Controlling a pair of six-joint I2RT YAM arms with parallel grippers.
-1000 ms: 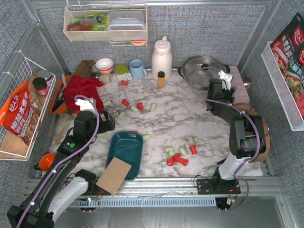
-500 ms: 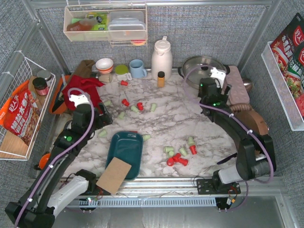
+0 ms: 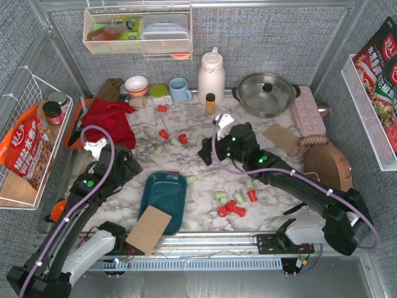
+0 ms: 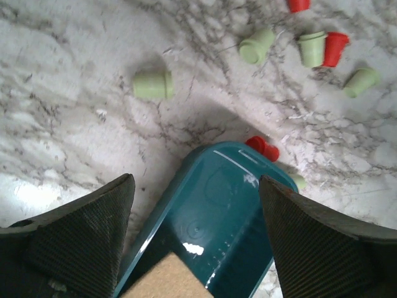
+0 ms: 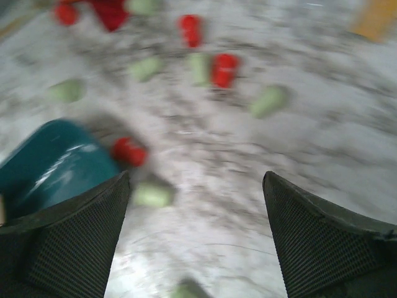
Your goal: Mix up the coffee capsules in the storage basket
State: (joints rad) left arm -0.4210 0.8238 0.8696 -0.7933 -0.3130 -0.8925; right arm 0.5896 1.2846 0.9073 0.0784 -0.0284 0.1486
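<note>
The teal storage basket (image 3: 166, 189) lies near the table's front, holding no capsules, with a cardboard piece (image 3: 149, 229) over its near end. Red and pale green capsules lie loose on the marble: a group behind the basket (image 3: 176, 142), a cluster to its right (image 3: 236, 209), one green capsule by its far corner (image 3: 191, 179). My left gripper (image 3: 131, 166) is open and empty just left of the basket; its view shows the basket (image 4: 229, 217) between its fingers. My right gripper (image 3: 206, 155) is open and empty over the table's middle; its blurred view shows the basket (image 5: 49, 167), a red capsule (image 5: 129, 152) and a green one (image 5: 152, 194).
A red cloth (image 3: 107, 119), bowls (image 3: 136, 84), a blue mug (image 3: 180, 90), a white jug (image 3: 211, 74), a small amber bottle (image 3: 210, 103) and a steel pot (image 3: 267, 93) line the back. A round brown board (image 3: 329, 164) stands at right, a wire basket (image 3: 31, 143) at left.
My right arm has swung from the back right by the pot out over the middle of the table, near the basket. My left gripper has shifted slightly back toward the near left.
</note>
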